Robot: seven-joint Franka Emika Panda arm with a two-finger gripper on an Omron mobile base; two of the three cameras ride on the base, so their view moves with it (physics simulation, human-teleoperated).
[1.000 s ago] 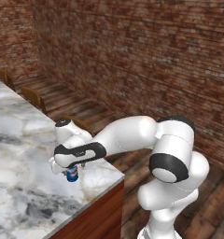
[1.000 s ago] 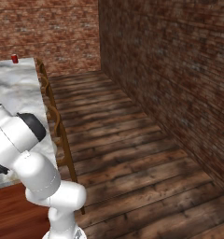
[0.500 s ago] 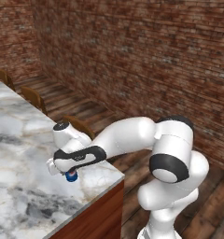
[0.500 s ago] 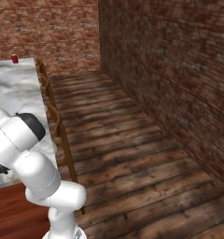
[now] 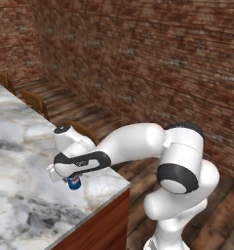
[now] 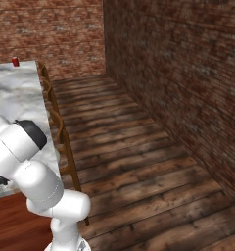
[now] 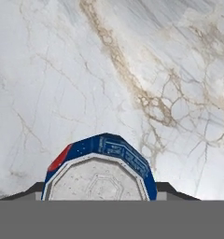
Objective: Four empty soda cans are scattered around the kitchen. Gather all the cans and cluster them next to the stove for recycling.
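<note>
— Walls?
— Red-brown brick wall (image 6: 178, 73) on every visible side, meeting in a far corner.
— Floor?
— Dark wooden planks (image 6: 139, 162), worn and streaked.
— Furniture?
— Long counter with a white-grey veined marble top (image 5: 21, 146) over a reddish wood side panel (image 5: 97, 227). Wooden chairs (image 6: 60, 132) lined up along its edge, backs tucked just beside the marble.

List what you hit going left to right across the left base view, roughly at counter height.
Marble counter → blue soda can under the gripper → the robot's white arm → wooden floor by the brick wall.
</note>
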